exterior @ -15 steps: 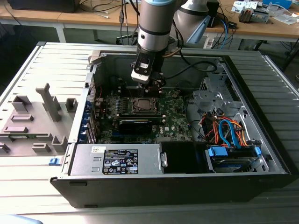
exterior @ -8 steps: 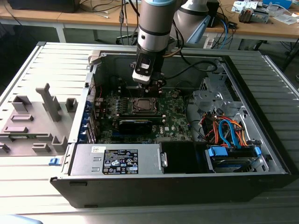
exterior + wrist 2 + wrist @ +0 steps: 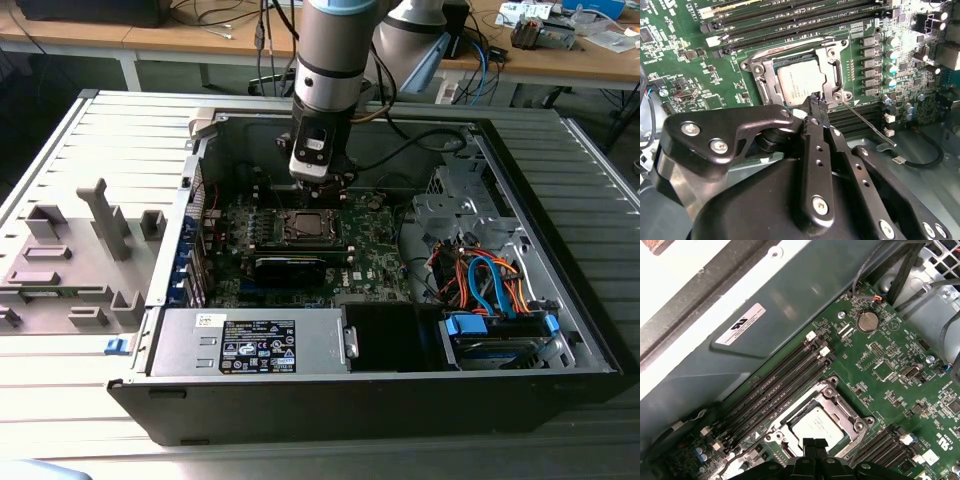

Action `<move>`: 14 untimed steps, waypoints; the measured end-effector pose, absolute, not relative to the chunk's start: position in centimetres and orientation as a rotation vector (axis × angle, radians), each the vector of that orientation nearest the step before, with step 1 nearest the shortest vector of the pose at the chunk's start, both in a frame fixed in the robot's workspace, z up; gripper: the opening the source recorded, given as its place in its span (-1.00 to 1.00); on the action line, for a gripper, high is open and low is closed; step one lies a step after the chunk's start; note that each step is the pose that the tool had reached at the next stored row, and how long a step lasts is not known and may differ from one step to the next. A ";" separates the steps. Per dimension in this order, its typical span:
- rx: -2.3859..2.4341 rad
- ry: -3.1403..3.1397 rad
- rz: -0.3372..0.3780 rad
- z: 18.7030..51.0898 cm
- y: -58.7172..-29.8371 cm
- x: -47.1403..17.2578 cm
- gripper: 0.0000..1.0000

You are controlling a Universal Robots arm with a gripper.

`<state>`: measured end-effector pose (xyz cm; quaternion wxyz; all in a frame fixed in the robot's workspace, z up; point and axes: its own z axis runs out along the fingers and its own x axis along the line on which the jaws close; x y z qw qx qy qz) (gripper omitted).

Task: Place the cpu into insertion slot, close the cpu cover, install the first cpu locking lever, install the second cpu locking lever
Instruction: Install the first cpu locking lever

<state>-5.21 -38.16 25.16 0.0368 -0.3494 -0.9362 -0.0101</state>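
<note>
Jaws, seemingly pressed together, near cpu (image 3: 801, 84) beneath cpu cover (image 3: 769, 80).

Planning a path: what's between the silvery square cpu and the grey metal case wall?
In the first wrist view: the silver frame cpu cover, then long black memory slots.

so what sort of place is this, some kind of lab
Probably a robotics lab or workshop. An open black desktop computer case lies on a grey slatted metal table, the arm's black gripper hangs over its green motherboard, and cable-strewn wooden benches stand behind.
</note>
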 end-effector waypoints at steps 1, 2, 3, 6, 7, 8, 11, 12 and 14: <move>-1.067 -2.876 -0.032 25.2 -38.2 -5.2 -0.79; -1.057 -2.879 -0.035 25.2 -38.2 -5.2 -0.79; -1.051 -2.880 -0.036 25.2 -38.2 -5.2 -0.79; -1.018 -2.889 -0.044 25.2 -38.2 -5.2 -0.79; -1.012 -2.891 -0.046 25.2 -38.2 -5.2 -0.79; -1.004 -2.893 -0.048 25.2 -38.2 -5.2 -0.79; -0.984 -2.899 -0.051 25.2 -38.2 -5.2 -0.79; -0.970 -2.902 -0.054 25.2 -38.3 -5.2 -0.79; -0.945 -2.909 -0.058 25.2 -38.3 -5.2 -0.79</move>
